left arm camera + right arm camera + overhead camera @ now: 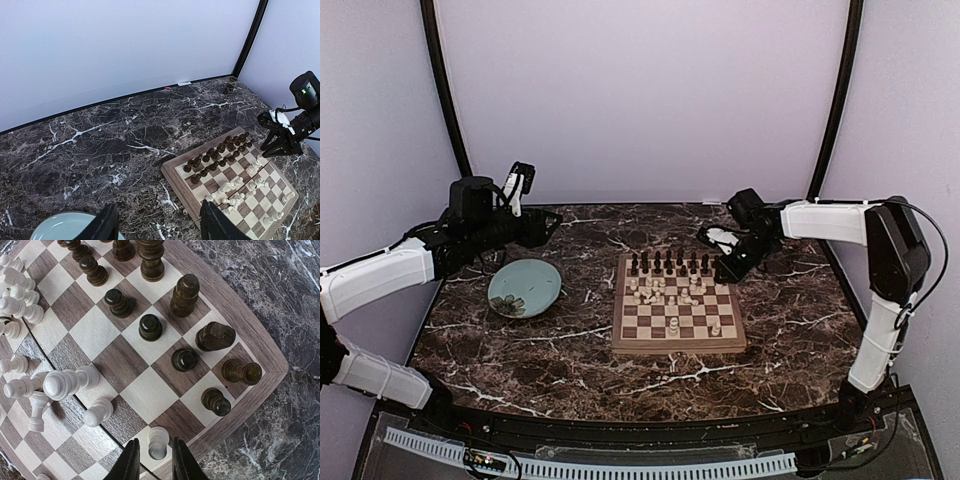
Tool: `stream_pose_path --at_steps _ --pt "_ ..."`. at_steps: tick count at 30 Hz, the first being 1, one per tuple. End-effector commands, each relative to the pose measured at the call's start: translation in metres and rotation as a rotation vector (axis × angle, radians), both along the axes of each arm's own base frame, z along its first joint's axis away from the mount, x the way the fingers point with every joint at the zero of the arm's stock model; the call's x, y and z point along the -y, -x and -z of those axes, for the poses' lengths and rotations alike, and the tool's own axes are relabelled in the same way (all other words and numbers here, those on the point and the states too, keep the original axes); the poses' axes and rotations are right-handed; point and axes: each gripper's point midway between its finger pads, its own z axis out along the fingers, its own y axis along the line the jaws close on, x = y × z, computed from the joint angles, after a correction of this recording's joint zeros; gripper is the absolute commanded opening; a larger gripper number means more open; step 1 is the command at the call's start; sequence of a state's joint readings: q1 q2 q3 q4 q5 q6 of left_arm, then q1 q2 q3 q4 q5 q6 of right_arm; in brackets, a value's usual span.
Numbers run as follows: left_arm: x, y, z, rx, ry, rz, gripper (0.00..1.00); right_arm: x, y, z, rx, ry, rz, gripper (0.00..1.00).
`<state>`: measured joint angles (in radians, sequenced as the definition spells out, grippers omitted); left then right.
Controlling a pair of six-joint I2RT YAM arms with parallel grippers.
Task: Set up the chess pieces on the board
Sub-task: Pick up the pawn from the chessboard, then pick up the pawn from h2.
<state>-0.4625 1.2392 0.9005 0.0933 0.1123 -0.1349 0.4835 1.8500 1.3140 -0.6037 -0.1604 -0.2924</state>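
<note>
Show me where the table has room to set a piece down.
Bare marble: between the plate and the board, in front of the board, and to its right. The board's near rows are mostly free. Crowded: its far rows, with dark pieces, toppled white pieces, and the right gripper over the far right corner.

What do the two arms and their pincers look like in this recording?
The left arm and right arm have white link shells joined by black joint housings. The left pincer and right pincer have slim black fingers. A thin black cable loops beside the right elbow, and a green light shows near its wrist.
</note>
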Motion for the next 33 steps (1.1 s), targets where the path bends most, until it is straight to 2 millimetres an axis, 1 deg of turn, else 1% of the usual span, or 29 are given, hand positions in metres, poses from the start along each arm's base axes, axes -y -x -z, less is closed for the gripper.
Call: stream_pose_path --at_steps 1,7,11,14,17,21,24,26,28,33 --pt "-0.002 0.003 -0.021 0.038 0.019 0.004 0.57 -0.004 -0.013 -0.003 0.027 -0.012 0.016 0.23" --pt "-0.002 0.002 -0.021 0.038 0.020 0.006 0.57 -0.004 -0.015 0.001 0.022 -0.004 0.021 0.16" --pt "-0.002 0.003 -0.023 0.041 0.020 0.007 0.57 -0.004 -0.014 0.000 0.022 -0.003 0.020 0.09" --pt "-0.002 0.003 -0.023 0.042 0.020 0.004 0.57 -0.004 -0.011 -0.006 0.025 -0.011 0.018 0.05" --pt "-0.002 0.002 -0.022 0.041 0.017 0.005 0.57 -0.001 -0.005 -0.017 0.044 -0.017 0.011 0.04" --pt "-0.002 0.003 -0.023 0.042 0.017 0.007 0.57 0.003 0.010 -0.035 0.074 -0.044 -0.015 0.03" --pt "-0.002 0.003 -0.023 0.044 0.017 0.004 0.57 0.005 0.026 -0.040 0.085 -0.067 -0.039 0.04" --pt "-0.002 0.003 -0.023 0.043 0.016 0.004 0.57 0.005 0.038 -0.040 0.082 -0.080 -0.070 0.04" --pt "-0.002 0.002 -0.022 0.043 0.017 0.006 0.57 0.005 0.052 -0.033 0.057 -0.085 -0.100 0.03" --pt "-0.002 0.002 -0.022 0.042 0.017 0.003 0.57 -0.002 0.073 -0.022 0.009 -0.098 -0.164 0.03"
